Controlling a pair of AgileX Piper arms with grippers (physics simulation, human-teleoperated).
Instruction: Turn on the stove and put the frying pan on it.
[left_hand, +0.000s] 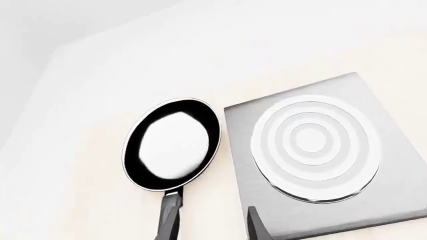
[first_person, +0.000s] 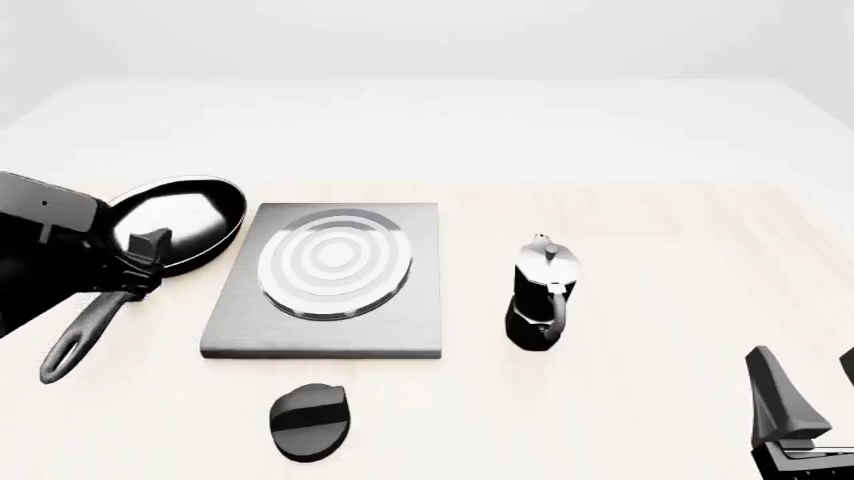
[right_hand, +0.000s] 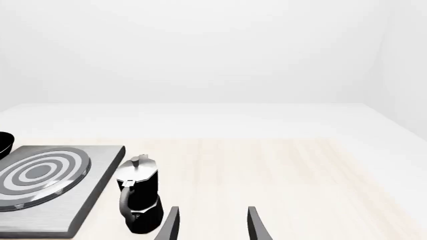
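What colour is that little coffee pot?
The moka pot is black with a silver top, clearest in the front view.

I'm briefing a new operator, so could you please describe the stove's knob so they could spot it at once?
Find the grey stove slab mid-table. On the bare wood just in front of its near edge lies the knob. It is a low black oval, unlike the upright moka pot.

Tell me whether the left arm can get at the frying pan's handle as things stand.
Probably yes. The left pincer hangs open above the frying pan, its handle lying bare between the fingers in the left wrist view; the stove sits beside, not across it.
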